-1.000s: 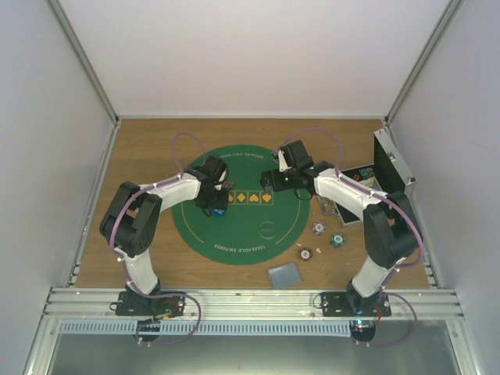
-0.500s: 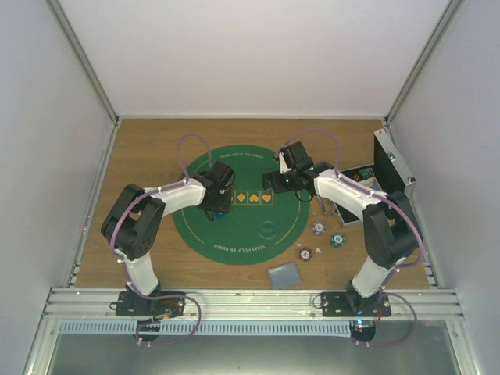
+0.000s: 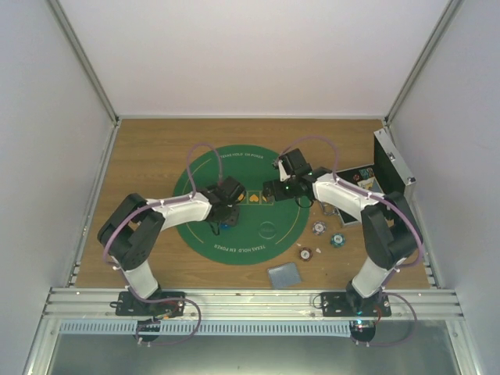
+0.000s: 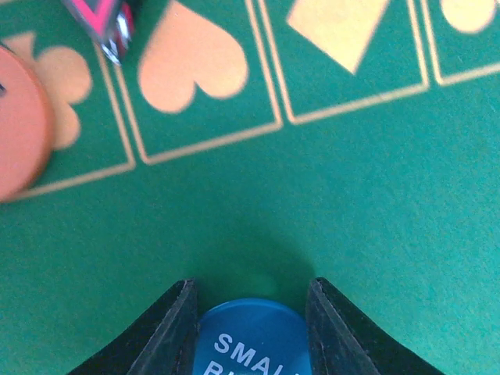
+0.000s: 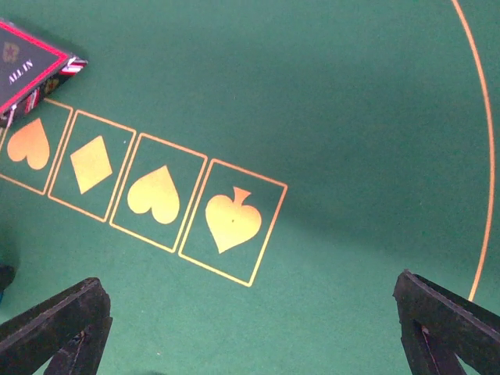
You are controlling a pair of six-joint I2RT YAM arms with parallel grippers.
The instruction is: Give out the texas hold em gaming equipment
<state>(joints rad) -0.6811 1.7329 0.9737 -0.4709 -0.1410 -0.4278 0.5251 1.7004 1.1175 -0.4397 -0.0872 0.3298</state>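
Observation:
My left gripper [image 3: 225, 220] is low over the round green mat [image 3: 258, 238], shut on a blue disc [image 4: 254, 340] lettered "SMALL", which is held flat between the fingers [image 4: 176, 324]. An orange disc [image 4: 19, 133] lies on the club symbol at the left of the left wrist view. A dark triangular marker [image 5: 31, 66] reading "ALL IN" lies by the heart symbol. My right gripper [image 3: 273, 190] hovers wide open and empty over the mat near the spade symbol [image 5: 232, 220]. Three poker chips [image 3: 319, 228] and grey-blue cards [image 3: 284, 274] lie on the wood to the right of the mat.
The open metal case [image 3: 391, 168] stands at the right edge of the table, with more pieces inside. Both arms reach over the mat and their grippers are close together near the row of suit symbols. Bare wood surrounds the mat.
My left gripper has moved right and toward the near side across the mat, carrying the blue disc. My right gripper has shifted slightly toward the near side and stayed open.

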